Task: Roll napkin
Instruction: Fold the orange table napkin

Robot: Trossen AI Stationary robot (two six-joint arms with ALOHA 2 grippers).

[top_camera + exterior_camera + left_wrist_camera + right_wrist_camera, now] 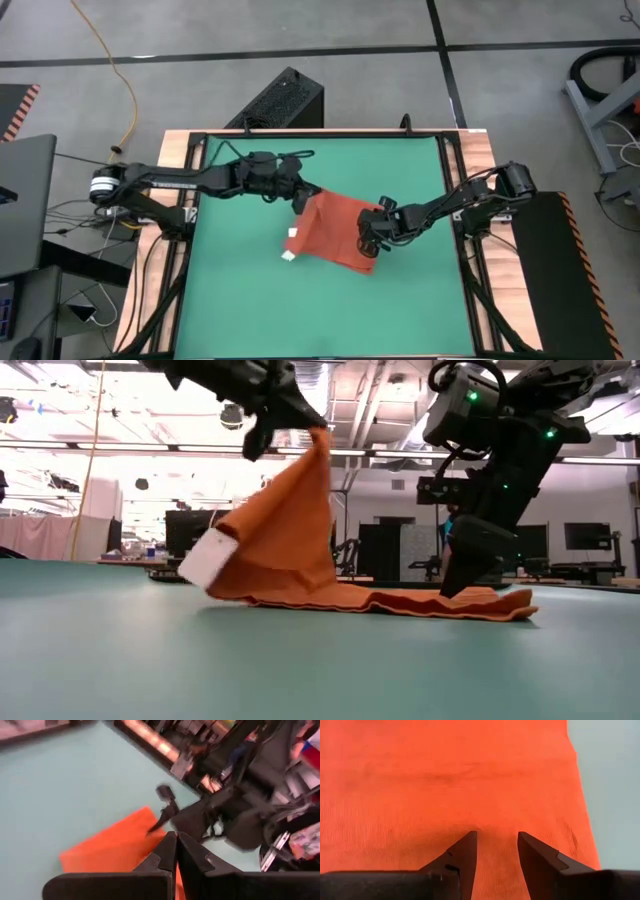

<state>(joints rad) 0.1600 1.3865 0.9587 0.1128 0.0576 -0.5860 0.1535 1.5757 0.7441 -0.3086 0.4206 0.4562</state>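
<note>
The orange-red napkin (335, 230) lies mid-table, its right part flat (440, 602) and its left part raised. Its white tag (208, 563) hangs at the raised left edge, just above the table. My left gripper (300, 422) is shut on the napkin's raised far-left corner, well above the table. My right gripper (370, 240) is open, its fingers pointing down onto the flat right part; its wrist view shows both fingertips (497, 842) over the cloth. My left gripper pinches the napkin's far-left corner (322, 442) between its two shut fingers, coming from the table's left; a strip of cloth (178, 879) shows between them. The cloth hangs slack below the fingers, down to the part on the table. My right gripper stands with its open fingertips (455, 588) on the napkin's flat right part (495, 827), slanting down from the table's right. That part lies flat on the table under them.
The green mat (240, 300) has free room near and left of the napkin. A black frame (445, 150) borders the mat. A black box (280, 100) stands beyond the far edge.
</note>
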